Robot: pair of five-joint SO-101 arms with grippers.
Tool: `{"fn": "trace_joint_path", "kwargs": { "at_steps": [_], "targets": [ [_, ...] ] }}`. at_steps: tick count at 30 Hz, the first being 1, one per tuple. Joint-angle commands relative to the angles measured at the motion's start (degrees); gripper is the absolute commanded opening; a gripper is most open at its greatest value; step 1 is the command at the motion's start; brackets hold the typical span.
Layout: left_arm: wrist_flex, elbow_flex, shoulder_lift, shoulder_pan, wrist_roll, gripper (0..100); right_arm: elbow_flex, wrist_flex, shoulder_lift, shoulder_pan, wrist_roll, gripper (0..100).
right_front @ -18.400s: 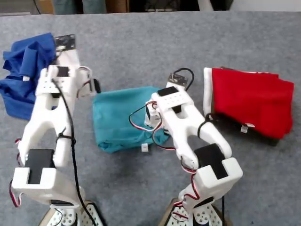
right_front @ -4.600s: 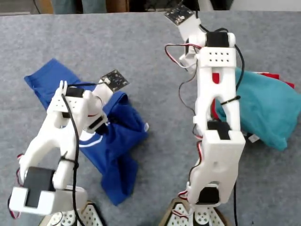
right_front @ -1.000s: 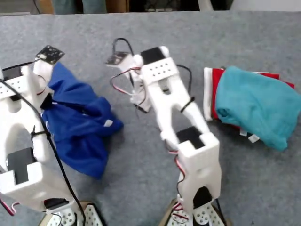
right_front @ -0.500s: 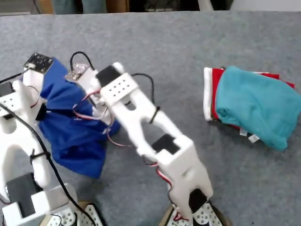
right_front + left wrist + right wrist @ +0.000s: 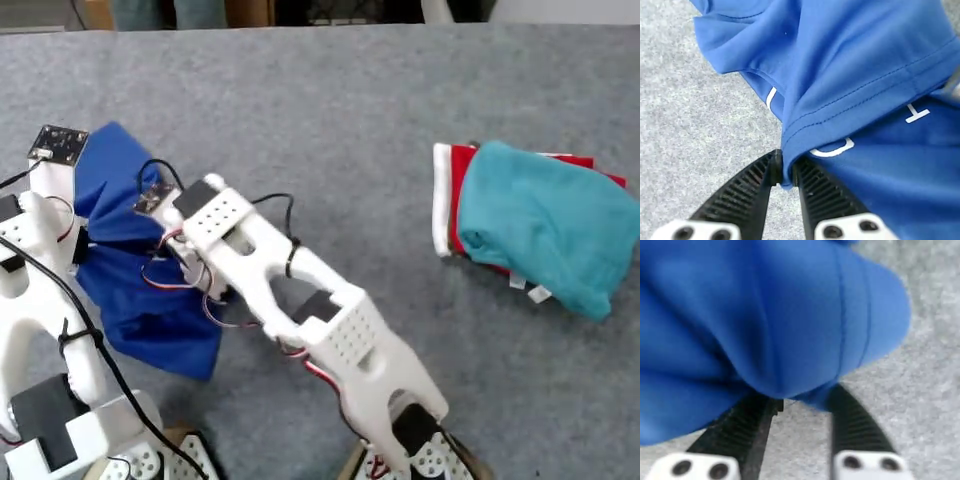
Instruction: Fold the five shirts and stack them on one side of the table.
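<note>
Left gripper point(image 5: 785, 162) is clamping tight on the stitched hem of the crumpled royal-blue fabric shirt with white print point(image 5: 150, 315), which is lying at 9 o'clock on the grey felt-covered table point(image 5: 350, 100). Right gripper point(image 5: 802, 407) is sitting at that shirt's 3 o'clock edge, jaws spread, straddling a bulging fold. Well apart, at the table's 3 o'clock, a teal cloth shirt point(image 5: 545, 225) is resting atop a folded red shirt point(image 5: 462, 170), with a white shirt point(image 5: 440, 200) edge showing at the stack's 9 o'clock side.
</note>
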Motion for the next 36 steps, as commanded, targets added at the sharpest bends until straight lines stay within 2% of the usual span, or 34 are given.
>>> {"fn": "trace_joint_path", "kwargs": {
  "at_steps": [1,5,8,17,22,33,36],
  "targets": [
    [-0.4,-0.1,-2.5,-0.8,1.1,3,-1.0,1.3,-0.1,2.7,2.3,1.7],
    [-0.4,-0.5,-2.5,-1.7,1.1,3,-4.9,5.7,-0.7,9.9,3.1,1.3],
    [-0.5,-0.7,-2.5,-2.1,1.1,3,-9.4,9.1,-0.9,15.7,6.6,1.3],
    [-0.4,-0.1,-2.5,-2.2,1.0,3,-15.4,9.6,-4.5,34.2,15.0,1.3],
    [-0.4,-0.1,-2.5,-2.2,0.8,3,-20.0,9.5,-4.5,41.8,17.1,1.3],
    [-0.3,-1.5,-2.6,-3.7,1.1,3,-33.1,9.5,-4.8,43.1,19.2,1.8],
    [2.5,-6.7,-2.6,-4.2,4.1,3,-39.3,9.7,-5.1,41.7,18.5,12.8]
  ]
}}
